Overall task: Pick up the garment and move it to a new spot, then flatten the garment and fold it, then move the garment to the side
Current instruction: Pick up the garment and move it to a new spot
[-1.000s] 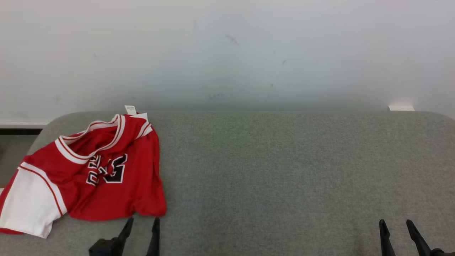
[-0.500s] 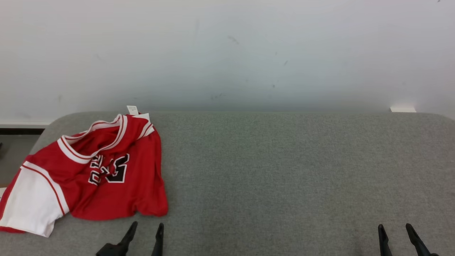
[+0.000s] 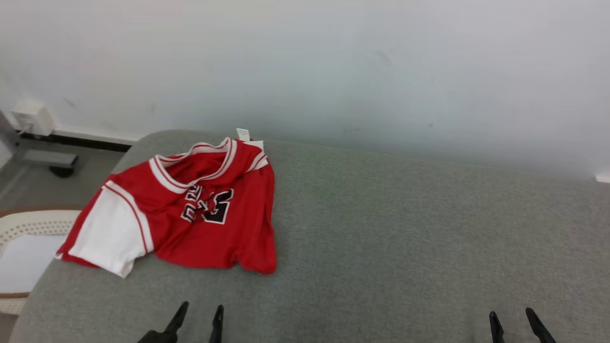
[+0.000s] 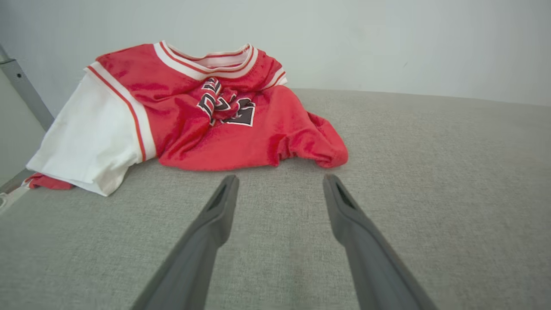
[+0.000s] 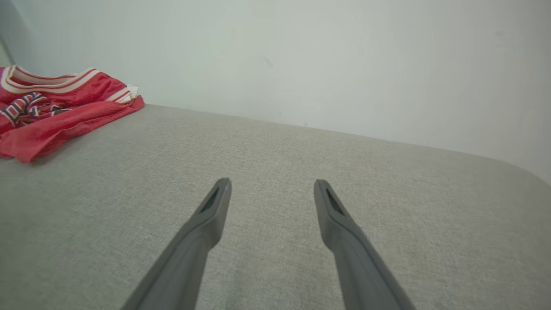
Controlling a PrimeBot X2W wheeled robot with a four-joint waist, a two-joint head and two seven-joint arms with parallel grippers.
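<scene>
Nearest, the left end effector and right end effector are seen with fingers spread apart and empty, presumably readied for a pickup. Farther off, the crumpled red shirt is found at the far left corner of the bench, not yet grasped.

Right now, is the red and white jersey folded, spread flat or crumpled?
Crumpled, not folded: the red and white jersey lies bunched on the grey fabric table, its black number creased and its hem rumpled.
</scene>
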